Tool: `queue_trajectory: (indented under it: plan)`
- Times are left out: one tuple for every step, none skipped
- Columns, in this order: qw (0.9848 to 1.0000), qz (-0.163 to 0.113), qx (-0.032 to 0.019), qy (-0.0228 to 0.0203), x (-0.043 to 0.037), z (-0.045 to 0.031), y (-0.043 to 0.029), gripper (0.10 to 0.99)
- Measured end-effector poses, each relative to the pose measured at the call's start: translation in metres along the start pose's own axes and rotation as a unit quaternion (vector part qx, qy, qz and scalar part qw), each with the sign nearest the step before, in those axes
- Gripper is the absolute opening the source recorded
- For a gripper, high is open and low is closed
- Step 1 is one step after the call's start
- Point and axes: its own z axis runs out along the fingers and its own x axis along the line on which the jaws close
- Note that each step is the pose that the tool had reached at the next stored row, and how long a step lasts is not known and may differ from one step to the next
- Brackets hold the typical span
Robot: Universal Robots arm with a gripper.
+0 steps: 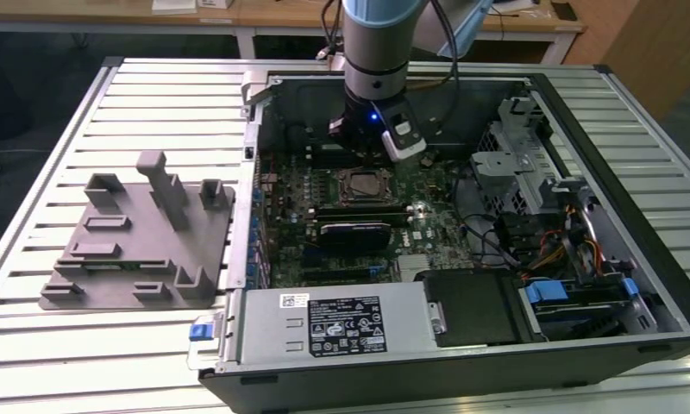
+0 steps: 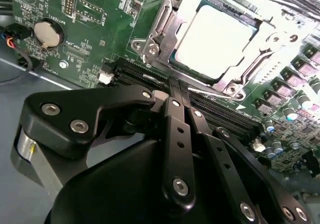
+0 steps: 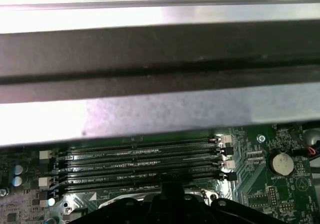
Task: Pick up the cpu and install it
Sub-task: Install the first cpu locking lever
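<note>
While the arm reaches down into the open computer case (image 1: 621, 285) on the table (image 1: 161, 103), the pincer (image 2: 176, 86) hangs with its black fingers (image 2: 172, 134) pressed together and holding nothing. Just beyond its tip, the cpu (image 2: 212, 41) sits seated in the motherboard socket (image 2: 165, 31), framed by the metal bracket. Memory slots (image 3: 140, 166) run directly beneath the pincer.
</note>
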Motion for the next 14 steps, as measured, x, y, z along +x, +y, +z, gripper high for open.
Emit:
queue_trajectory:
  plan:
    - [1.0000,0.006,0.0008,-0.0013,0.0000,0.0002,0.0000,0.106]
    - [0.9999,0.013,0.0015,-0.0026,0.0000,0.0003,-0.0001,0.106]
    - [0.9998,0.018,0.0017,-0.0035,0.0001,0.0006,0.0001,0.106]
    - [0.9998,0.021,0.0019,-0.0042,0.0001,0.0009,0.0007,0.106]
    - [0.9997,0.023,0.0020,-0.0046,0.0002,0.0013,0.0017,0.106]
    - [0.9997,0.025,0.0022,-0.0050,0.0003,0.0016,0.0027,0.106]
    - [0.9996,0.026,0.0023,-0.0053,0.0005,0.0020,0.0038,0.106]
    - [0.9996,0.028,0.0022,-0.0056,0.0006,0.0023,0.0050,0.106]
    - [0.9996,0.028,0.0024,-0.0057,0.0007,0.0025,0.0060,0.106]
    - [0.9996,0.029,0.0024,-0.0058,0.0008,0.0028,0.0065,0.106]
    - [0.9996,0.029,0.0025,-0.0060,0.0009,0.0030,0.0065,0.106]
    - [0.9995,0.029,0.0033,-0.0064,0.0010,0.0034,0.0064,0.106]
    - [0.9995,0.029,0.0043,-0.0067,0.0012,0.0038,0.0063,0.106]
    - [0.9995,0.029,0.0053,-0.0071,0.0013,0.0044,0.0062,0.106]
